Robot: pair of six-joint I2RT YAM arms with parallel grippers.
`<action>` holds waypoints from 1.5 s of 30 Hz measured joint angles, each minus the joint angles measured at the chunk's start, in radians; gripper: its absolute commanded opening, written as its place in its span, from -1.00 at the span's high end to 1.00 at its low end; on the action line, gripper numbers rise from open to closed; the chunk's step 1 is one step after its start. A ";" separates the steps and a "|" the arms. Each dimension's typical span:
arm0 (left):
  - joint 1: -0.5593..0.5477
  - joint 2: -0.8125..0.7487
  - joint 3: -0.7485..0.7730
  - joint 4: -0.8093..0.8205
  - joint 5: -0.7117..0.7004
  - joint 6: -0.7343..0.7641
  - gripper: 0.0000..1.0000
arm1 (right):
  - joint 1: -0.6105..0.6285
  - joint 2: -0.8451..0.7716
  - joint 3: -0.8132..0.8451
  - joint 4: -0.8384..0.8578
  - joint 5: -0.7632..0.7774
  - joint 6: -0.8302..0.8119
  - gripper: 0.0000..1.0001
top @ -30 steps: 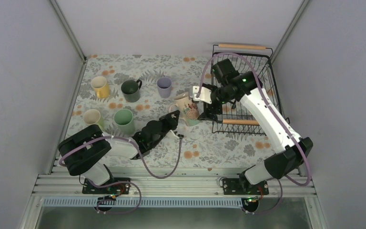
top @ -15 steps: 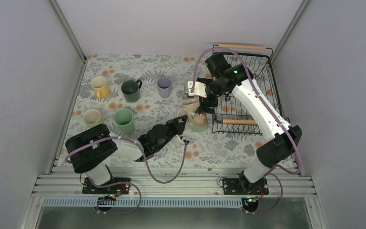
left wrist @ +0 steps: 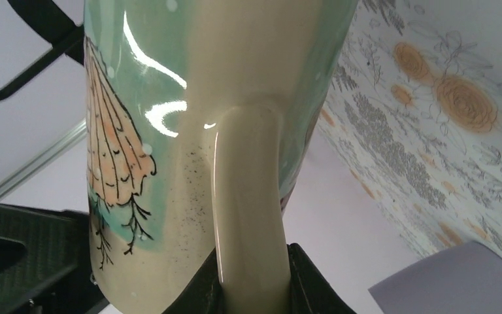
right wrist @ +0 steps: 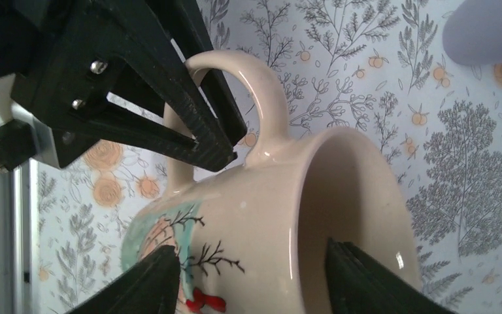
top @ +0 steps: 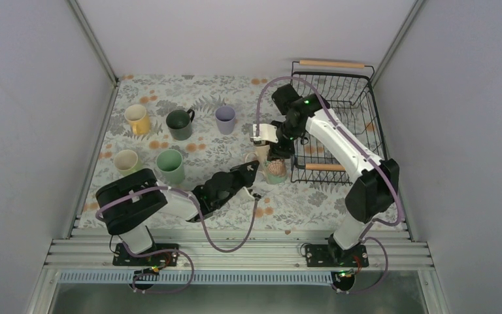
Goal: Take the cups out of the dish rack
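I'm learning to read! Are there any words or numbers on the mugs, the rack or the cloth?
None to read.
The cream and mint painted mug shows only pictures, an orange shell and black twigs.
The flowered tablecloth, the plain mugs and the black wire dish rack carry no writing I can make out.

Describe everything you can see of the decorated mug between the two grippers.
The mug is glossy cream ceramic, painted with a teal patch, an orange shell, black twigs and red marks. It is tilted, looks empty, and sits just left of the dish rack. The left gripper pinches its handle; the right gripper straddles its wall, one finger inside.
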 measured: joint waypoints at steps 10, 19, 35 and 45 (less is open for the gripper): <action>-0.006 0.053 0.016 -0.022 0.008 0.000 0.95 | 0.013 0.038 -0.031 0.021 0.019 0.013 0.29; -0.006 0.141 0.059 -0.044 -0.016 0.000 0.95 | 0.014 0.089 -0.079 0.055 0.063 0.038 0.39; 0.004 0.189 0.100 -0.034 -0.066 0.000 0.81 | 0.015 0.087 -0.090 0.061 0.066 0.126 0.94; 0.028 0.218 0.134 0.060 -0.160 0.000 -0.77 | 0.025 0.128 -0.121 0.051 0.131 0.180 0.93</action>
